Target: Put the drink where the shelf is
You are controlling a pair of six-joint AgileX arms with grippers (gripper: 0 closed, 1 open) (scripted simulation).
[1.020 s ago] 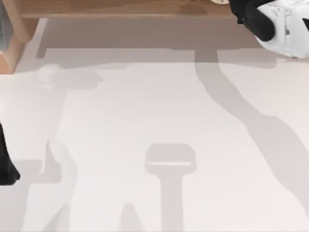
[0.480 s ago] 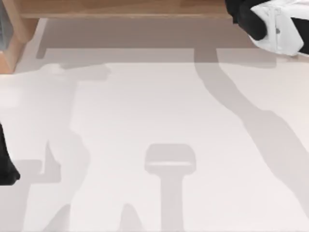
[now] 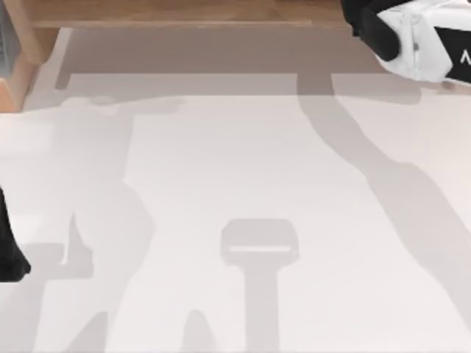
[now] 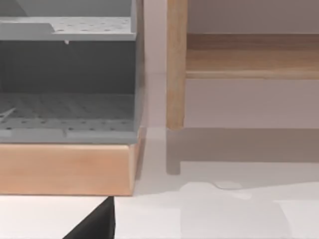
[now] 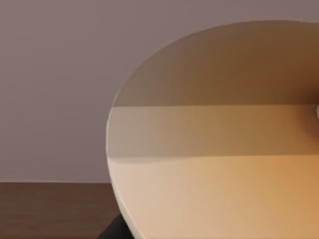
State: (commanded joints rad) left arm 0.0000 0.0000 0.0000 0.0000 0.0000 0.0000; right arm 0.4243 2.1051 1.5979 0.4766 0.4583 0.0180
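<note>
**Right arm carrying the drink onto the shelf at the table's far edge**

The drink (image 5: 214, 149) is sitting close against the right wrist camera, its orange-tan cup wall curving across that view, with the brown shelf board (image 5: 50, 209) lying just below and behind it. From this, the cup is judged to be hanging just above, or resting on, the shelf (image 3: 184, 13) near the far right corner of the table; contact between cup base and board cannot be confirmed.

The right gripper (image 3: 368, 26) is reaching over the shelf's front edge. Across the last second it has been shifting leftward and farther over the board, and its shadow on the table (image 3: 235, 184) has been moving with it. Whether its jaws are pinching the cup or spread cannot be told from these views.

Meaning for the task: the transport stage is judged nearly complete; setting down and releasing are not yet confirmed.

The left gripper (image 3: 9, 257) is staying parked at the table's left edge, jaw state not discernible. Its wrist camera is facing a grey perforated rack (image 4: 67, 74) on a wooden base beside the shelf's side support (image 4: 176, 64).
</note>
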